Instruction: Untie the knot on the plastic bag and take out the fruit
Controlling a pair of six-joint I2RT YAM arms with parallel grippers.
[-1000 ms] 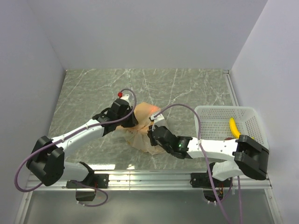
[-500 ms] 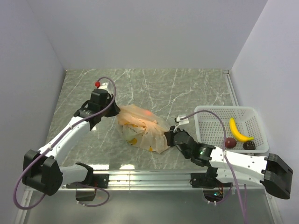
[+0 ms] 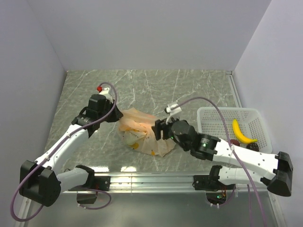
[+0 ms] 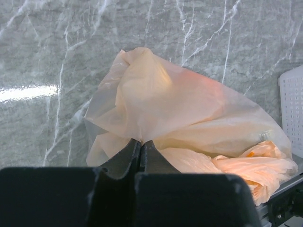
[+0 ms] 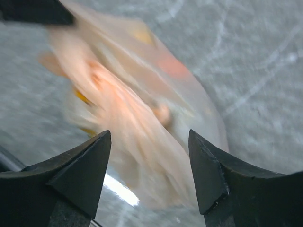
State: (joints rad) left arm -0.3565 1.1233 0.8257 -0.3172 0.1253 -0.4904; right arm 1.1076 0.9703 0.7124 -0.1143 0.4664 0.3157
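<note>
The left hand (image 4: 141, 144) is shut tight on a fold of the thin, crinkly, translucent pale-orange plastic bag (image 4: 180, 104), likely to anchor that end. The right hand (image 5: 149, 135) hangs over the bag's opposite end, fingers spread wide with nothing between them. I judge it is placed to come down on the handle strips.

The bag lies on the grey marble-patterned table (image 3: 189, 90) between the two hands, near a white mesh plastic basket (image 3: 227, 111) holding a yellow banana (image 3: 241, 131). The fruit (image 4: 203, 85) cannot be made out; only orange and yellow patches show on the film. A bunched, twisted wad may be the knot (image 4: 255, 165) — whether it is tied I cannot tell, and the right wrist view is blurred.
</note>
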